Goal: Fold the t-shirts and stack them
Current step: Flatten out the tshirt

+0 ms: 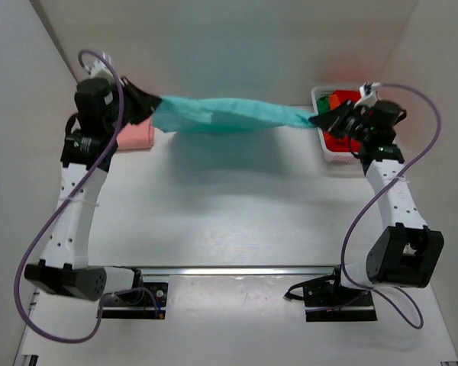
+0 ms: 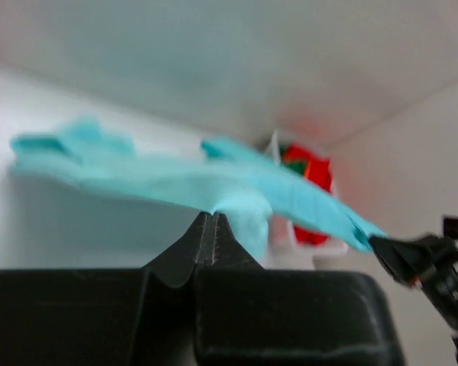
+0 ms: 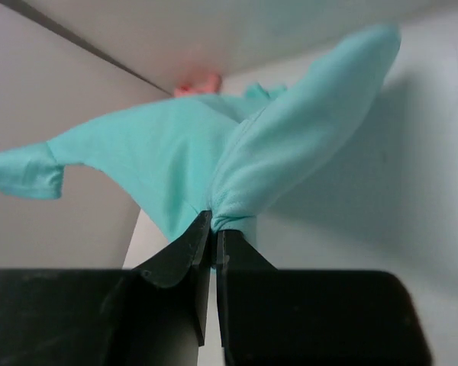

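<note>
As I hold it stretched above the white table [image 1: 229, 221], teal t-shirt [image 1: 229, 114]: soft limp cloth, long axis left to right across the upper frame, sagging midway; white plastic basket [image 1: 318, 93], upper right; salmon pink shirt [image 1: 137, 137], upper left; left gripper [image 1: 154, 107] and right gripper [image 1: 320, 120], each pinched tight on one end, the left one higher.

- The left arm [image 1: 80, 191] hides part of the pink shirt [image 1: 137, 136].
- The right gripper [image 1: 318, 120] covers part of the basket [image 1: 319, 93]; shirts inside [image 1: 337, 142] too small to count.
- The left wrist view is blurred.
</note>
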You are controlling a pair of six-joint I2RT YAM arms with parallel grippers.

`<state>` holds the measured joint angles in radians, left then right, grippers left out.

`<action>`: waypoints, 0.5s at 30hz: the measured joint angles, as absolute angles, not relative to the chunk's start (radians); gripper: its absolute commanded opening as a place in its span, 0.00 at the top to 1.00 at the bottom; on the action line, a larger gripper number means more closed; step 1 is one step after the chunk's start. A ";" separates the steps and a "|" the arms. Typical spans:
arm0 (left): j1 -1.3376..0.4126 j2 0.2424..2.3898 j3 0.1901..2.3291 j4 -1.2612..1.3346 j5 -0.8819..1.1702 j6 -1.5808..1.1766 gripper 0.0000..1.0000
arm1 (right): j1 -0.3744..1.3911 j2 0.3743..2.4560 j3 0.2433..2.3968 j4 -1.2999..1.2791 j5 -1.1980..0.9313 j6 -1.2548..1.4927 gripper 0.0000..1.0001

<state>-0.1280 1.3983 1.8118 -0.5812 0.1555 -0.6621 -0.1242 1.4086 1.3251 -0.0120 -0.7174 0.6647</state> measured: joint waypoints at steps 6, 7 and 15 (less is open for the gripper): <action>-0.172 1.077 1.177 -0.656 0.138 -0.702 1.00 | -0.136 1.268 0.875 -0.158 -0.642 0.769 0.64; -0.167 1.043 1.088 -0.683 0.146 -0.711 1.00 | -0.142 1.244 0.819 -0.202 -0.624 0.774 0.57; -0.198 1.025 0.775 -0.776 0.233 -0.732 1.00 | -0.130 1.151 0.771 -0.383 -0.443 0.669 0.44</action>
